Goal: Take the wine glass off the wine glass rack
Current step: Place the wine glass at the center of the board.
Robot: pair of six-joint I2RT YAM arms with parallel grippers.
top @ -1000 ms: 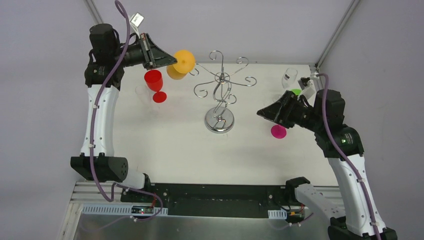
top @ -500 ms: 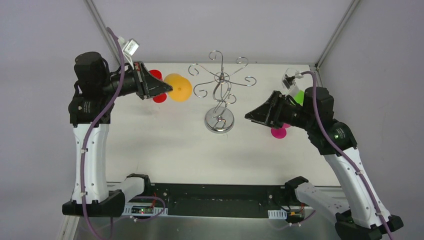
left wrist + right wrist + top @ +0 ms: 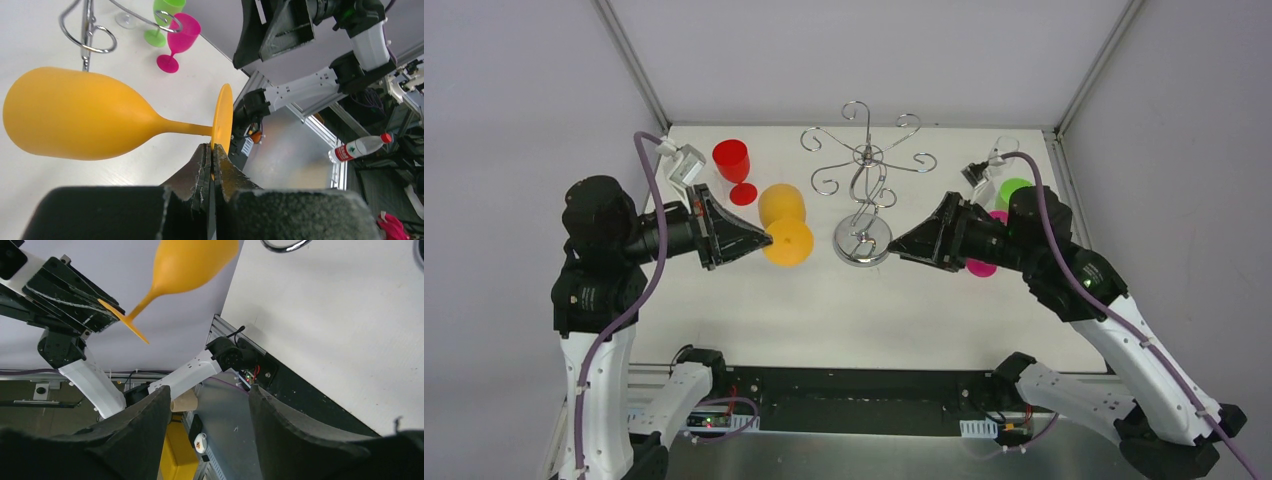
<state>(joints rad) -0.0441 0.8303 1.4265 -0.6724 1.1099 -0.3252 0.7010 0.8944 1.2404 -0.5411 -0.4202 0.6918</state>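
Orange wine glass (image 3: 782, 206) now off the wine glass rack (image 3: 856, 243), foot pinched by left pincer (image 3: 767, 238); right pincer (image 3: 893, 246) spread.

Left arm (image 3: 609, 240) and right arm (image 3: 1064, 270) both point inward, left jaws pinched shut, right jaws parted

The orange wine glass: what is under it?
Only bare white table shows under the orange wine glass, which the left gripper pinches by its foot. The patch directly below its bowl is covered.
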